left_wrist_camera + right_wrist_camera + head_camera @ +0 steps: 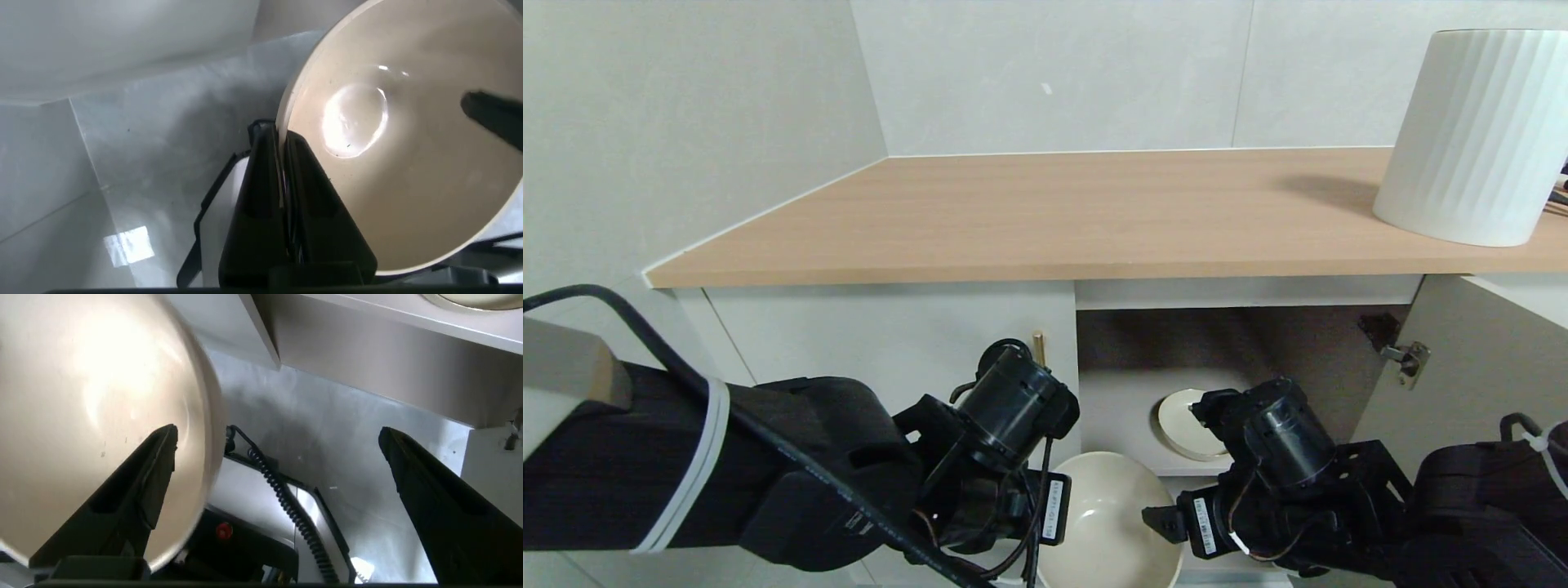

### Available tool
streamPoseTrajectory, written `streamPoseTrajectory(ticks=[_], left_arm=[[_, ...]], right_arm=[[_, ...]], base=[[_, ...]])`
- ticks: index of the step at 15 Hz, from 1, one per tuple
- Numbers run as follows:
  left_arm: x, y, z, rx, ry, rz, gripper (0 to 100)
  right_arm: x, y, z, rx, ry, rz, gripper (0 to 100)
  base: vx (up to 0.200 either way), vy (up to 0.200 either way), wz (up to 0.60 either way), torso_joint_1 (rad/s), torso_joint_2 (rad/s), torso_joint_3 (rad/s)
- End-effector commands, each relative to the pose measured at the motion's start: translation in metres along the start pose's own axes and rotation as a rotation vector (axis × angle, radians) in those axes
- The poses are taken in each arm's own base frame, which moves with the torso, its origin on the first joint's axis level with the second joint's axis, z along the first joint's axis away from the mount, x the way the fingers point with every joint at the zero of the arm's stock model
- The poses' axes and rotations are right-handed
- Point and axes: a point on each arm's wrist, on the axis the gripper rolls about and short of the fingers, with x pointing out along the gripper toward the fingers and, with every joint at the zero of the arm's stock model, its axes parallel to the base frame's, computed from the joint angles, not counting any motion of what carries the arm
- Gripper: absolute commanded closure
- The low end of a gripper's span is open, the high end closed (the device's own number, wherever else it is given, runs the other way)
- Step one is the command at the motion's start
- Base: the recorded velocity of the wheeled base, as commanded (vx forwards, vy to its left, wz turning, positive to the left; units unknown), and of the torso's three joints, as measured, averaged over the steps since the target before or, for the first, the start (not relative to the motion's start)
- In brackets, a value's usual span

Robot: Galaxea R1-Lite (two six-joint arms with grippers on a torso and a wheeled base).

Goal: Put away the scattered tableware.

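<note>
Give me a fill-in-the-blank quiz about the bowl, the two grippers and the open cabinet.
1. The left gripper pinches the bowl by its ____.
2. The right gripper hangs beside the bowl with its jaws ____.
3. Inside the cabinet, a plate lies on the ____.
4. The white ribbed cylinder stands on the ____.

Missing words: rim; open; shelf; countertop.
</note>
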Motion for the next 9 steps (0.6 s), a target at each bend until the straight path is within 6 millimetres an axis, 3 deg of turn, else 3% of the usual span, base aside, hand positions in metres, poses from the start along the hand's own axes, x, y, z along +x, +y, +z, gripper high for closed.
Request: streamPoseTrajectory(ticks=[1,9], left_arm=[[-0.0002,-0.0002,-0.0007,0.001,0.001,0.0,100],[0.0003,0.0004,-0.0018,0.002,0.005,0.003,100]], right_arm=[[0.0005,0.0,-0.0003,-0.001,0.001,-0.001,100],[0.0001,-0.0005,-0.0015,-0.001,0.006,-0.001,100]], base=[[0.0,0.0,0.0,0.0,0.0,0.0],[0.0,0.0,0.0,0.0,0.0,0.0]])
